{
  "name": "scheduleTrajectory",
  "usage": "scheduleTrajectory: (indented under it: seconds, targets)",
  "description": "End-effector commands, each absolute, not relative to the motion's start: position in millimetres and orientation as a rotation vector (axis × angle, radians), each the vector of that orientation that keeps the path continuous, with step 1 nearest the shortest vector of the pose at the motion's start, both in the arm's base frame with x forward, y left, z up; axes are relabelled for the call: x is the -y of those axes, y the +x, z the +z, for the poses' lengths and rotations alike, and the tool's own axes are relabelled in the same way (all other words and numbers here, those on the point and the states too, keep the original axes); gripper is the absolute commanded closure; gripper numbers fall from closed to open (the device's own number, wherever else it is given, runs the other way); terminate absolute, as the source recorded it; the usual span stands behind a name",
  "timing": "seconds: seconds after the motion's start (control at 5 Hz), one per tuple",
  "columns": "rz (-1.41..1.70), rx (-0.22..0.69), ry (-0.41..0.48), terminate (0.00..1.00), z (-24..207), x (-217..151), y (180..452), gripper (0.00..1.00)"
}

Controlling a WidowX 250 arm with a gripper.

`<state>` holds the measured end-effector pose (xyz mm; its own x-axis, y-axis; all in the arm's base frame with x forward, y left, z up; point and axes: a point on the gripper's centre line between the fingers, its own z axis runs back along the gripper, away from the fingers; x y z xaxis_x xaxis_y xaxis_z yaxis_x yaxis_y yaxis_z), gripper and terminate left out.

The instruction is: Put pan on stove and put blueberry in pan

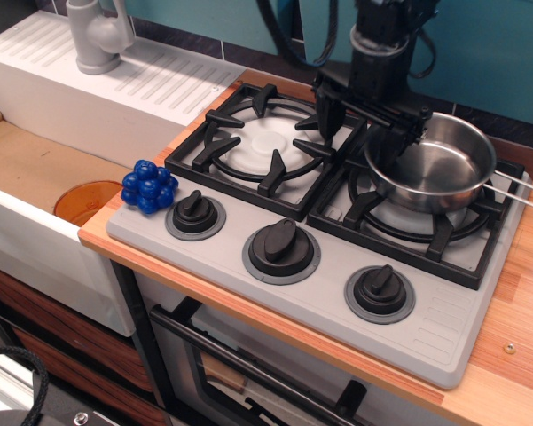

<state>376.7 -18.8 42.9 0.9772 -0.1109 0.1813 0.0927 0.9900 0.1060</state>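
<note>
Currently the small shiny stainless-steel pan (430, 161) with the thin wire handle sits on the right black grate of the grey two-burner toy stove (319, 257), handle sticking out to the right. But step one doesn't look done: the pan seems meant for the other burner, though the task line doesn't say so.

The black claw (361, 127) is low at the far side of the stove, fingers spread: left finger over the gap between the two grates, right finger at the pan's left rim, possibly just inside it. Looks like it straddles the rim, but contact is unclear. Nothing is pinched between the fingers.

The glossy deep-blue cluster blueberry (148, 185) sits at the stove's left near corner, just beside the left black knob (195, 213), well apart from both claw and pan. Pan is empty.

Left to do, by my read: close on the pan's rim, lift the pan over to the left burner, cross to the blueberry, grab it, drop it in the pan.
</note>
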Motion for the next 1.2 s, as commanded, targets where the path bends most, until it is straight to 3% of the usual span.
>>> scheduleTrajectory:
  seconds: [0.0,0.4,1.0]
  targets:
    - [-0.074,0.181,0.096,0.00,49.9,17.3,379.5,1.00]
    - [-0.064,0.121,0.103,0.00,74.3,27.5,375.3,1.00]
    - [-0.100,0.060,0.179,0.00,151.5,21.5,360.0,1.00]
